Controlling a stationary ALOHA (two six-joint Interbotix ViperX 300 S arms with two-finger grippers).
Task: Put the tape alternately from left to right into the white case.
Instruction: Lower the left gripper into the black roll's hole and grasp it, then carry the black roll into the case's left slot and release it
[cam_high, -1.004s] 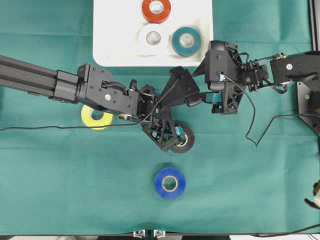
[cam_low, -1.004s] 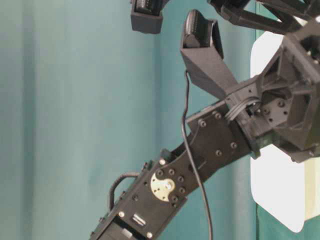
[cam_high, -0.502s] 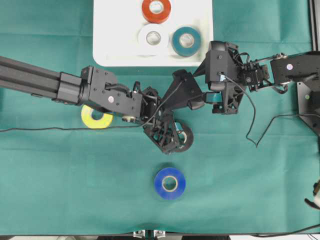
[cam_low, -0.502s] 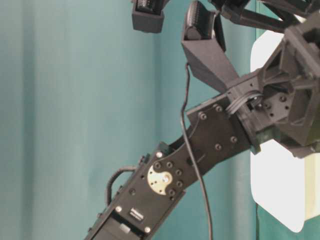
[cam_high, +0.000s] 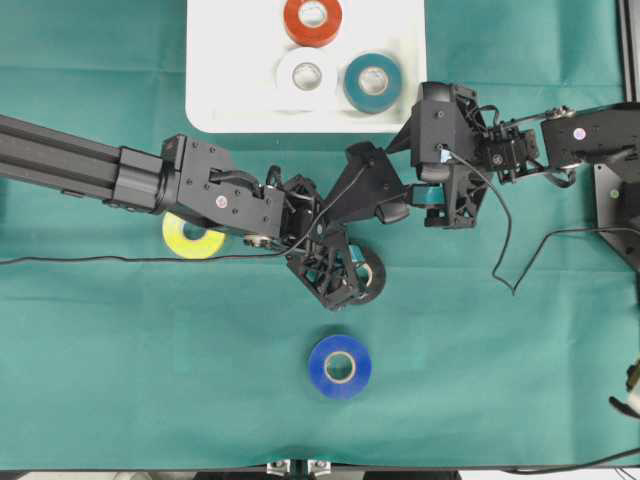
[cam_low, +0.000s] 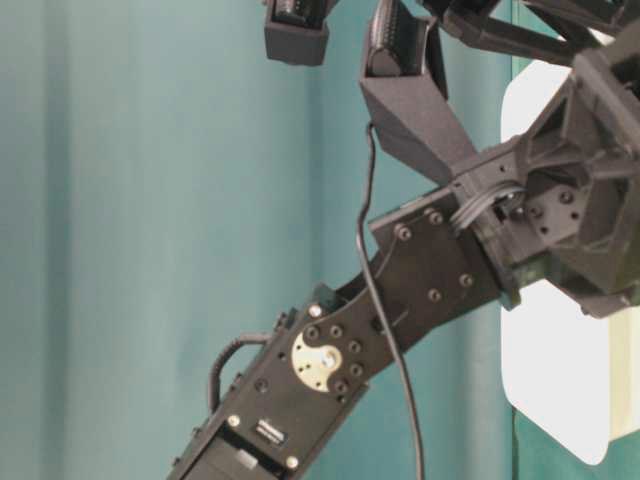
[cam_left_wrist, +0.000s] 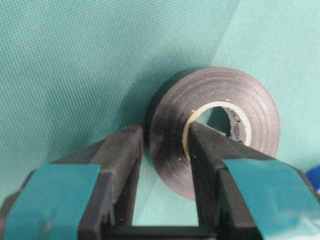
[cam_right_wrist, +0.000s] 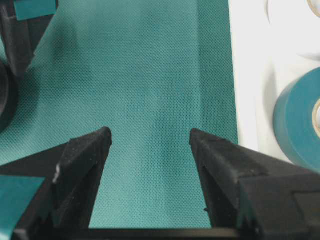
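Note:
A black roll of tape (cam_left_wrist: 215, 125) lies on the green cloth, and my left gripper (cam_left_wrist: 167, 137) is shut on its wall, one finger inside the pale core and one outside. From overhead this black roll (cam_high: 372, 281) sits below the white case (cam_high: 230, 60). Orange-red tape (cam_high: 312, 20), white tape (cam_high: 306, 72) and teal tape (cam_high: 372, 80) lie in the case. The yellow tape (cam_high: 188, 240) is half hidden under my left arm. The blue tape (cam_high: 340, 366) lies alone nearer the front. My right gripper (cam_right_wrist: 150, 137) hangs open over bare cloth beside the case.
My two arms come close together just below the case's front edge, the left wrist camera housing (cam_high: 375, 185) next to the right gripper. A black cable (cam_high: 520, 250) loops over the cloth on the right. The table-level view is mostly filled by my left arm (cam_low: 400, 290).
My left gripper has gone from open to shut on the black roll, and the left arm has shifted slightly right. The right arm has stayed still.

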